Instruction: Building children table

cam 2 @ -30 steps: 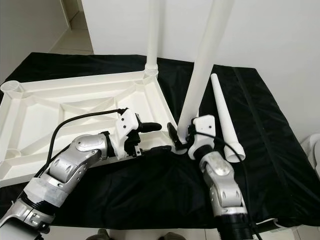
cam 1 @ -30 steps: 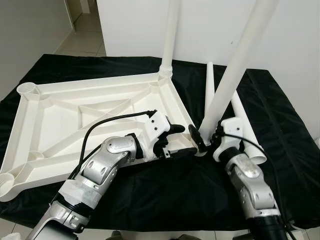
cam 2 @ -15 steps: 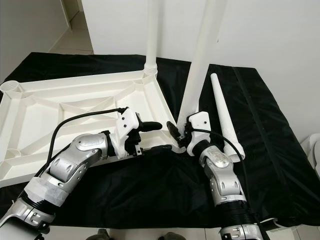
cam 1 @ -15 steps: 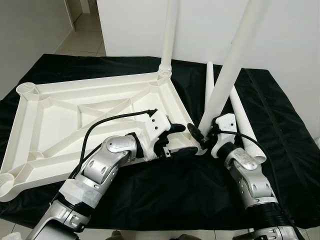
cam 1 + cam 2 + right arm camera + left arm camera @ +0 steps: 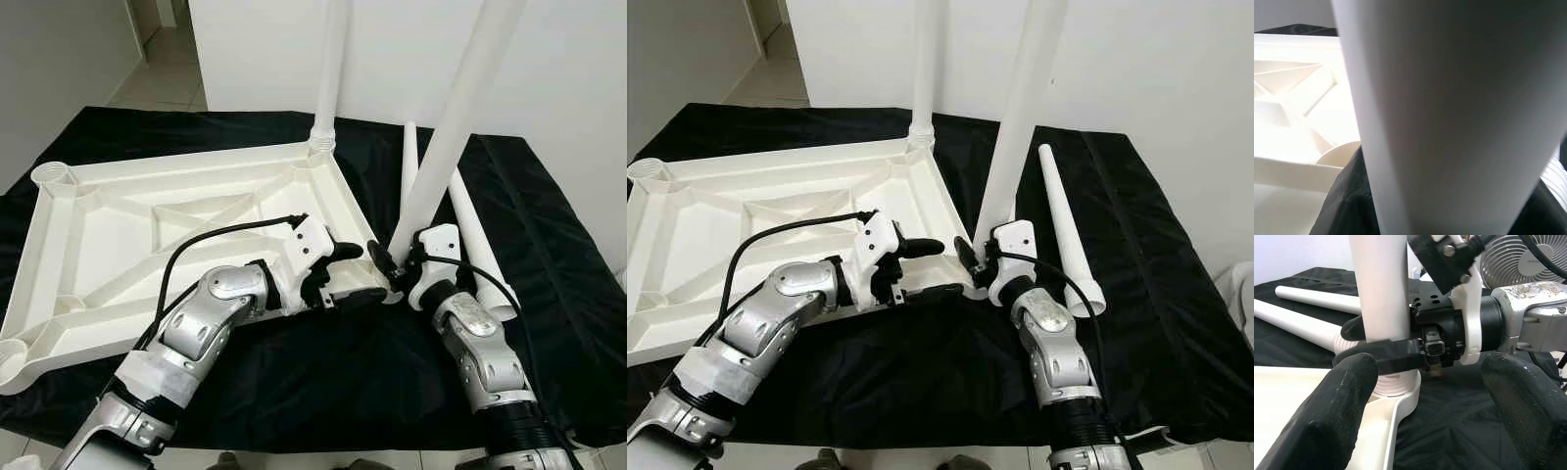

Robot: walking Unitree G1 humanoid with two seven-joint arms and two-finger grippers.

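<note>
One long white plastic leg [image 5: 328,78] stood in the upturned white tabletop's [image 5: 147,235] far corner. My right gripper [image 5: 390,266] clamped the second leg [image 5: 453,127] at the near corner socket; left gripper [image 5: 345,274] hung released, two legs [image 5: 1065,220] unfitted.

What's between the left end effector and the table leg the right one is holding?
Only the tabletop's near right corner socket, where the leg gripped by the right end effector stands; the left end effector is open around it, seen in the left wrist view.

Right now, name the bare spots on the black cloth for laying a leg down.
Bare black cloth lies along the near edge between both arms, and far right beyond the loose legs. The tabletop covers the left. It is crowded at its near right corner, where the right gripper holds the upright leg.
</note>
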